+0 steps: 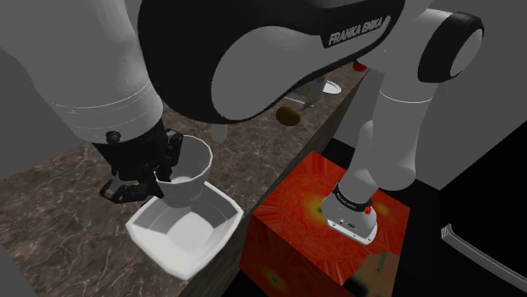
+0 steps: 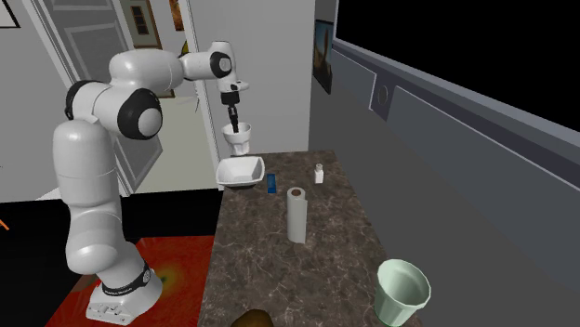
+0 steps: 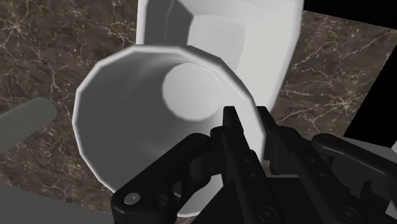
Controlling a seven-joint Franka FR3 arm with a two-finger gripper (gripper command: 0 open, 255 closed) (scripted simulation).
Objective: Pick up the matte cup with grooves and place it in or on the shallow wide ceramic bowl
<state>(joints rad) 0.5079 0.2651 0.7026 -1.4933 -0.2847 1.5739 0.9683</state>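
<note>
A plain white cup point(image 1: 192, 171) hangs upright in the air, with my gripper point(image 1: 166, 177) shut on its rim. One finger point(image 3: 229, 122) is inside the cup point(image 3: 140, 118) and the other is outside its wall. Directly below the cup sits a white, shallow, angular bowl point(image 1: 211, 245) near the counter's edge. In the second exterior view the cup point(image 2: 241, 136) hangs under the gripper point(image 2: 236, 121), with a clear gap above the bowl point(image 2: 240, 173). In the wrist view the bowl point(image 3: 254, 38) lies beyond the cup.
The dark marbled counter point(image 2: 335, 232) carries a small blue object point(image 2: 270, 183), a little white bottle point(image 2: 319, 174), an upright white roll point(image 2: 296, 215) and a pale green cup point(image 2: 402, 291). A brown object point(image 1: 289, 115) lies farther along. The red stand point(image 1: 312, 202) adjoins the counter.
</note>
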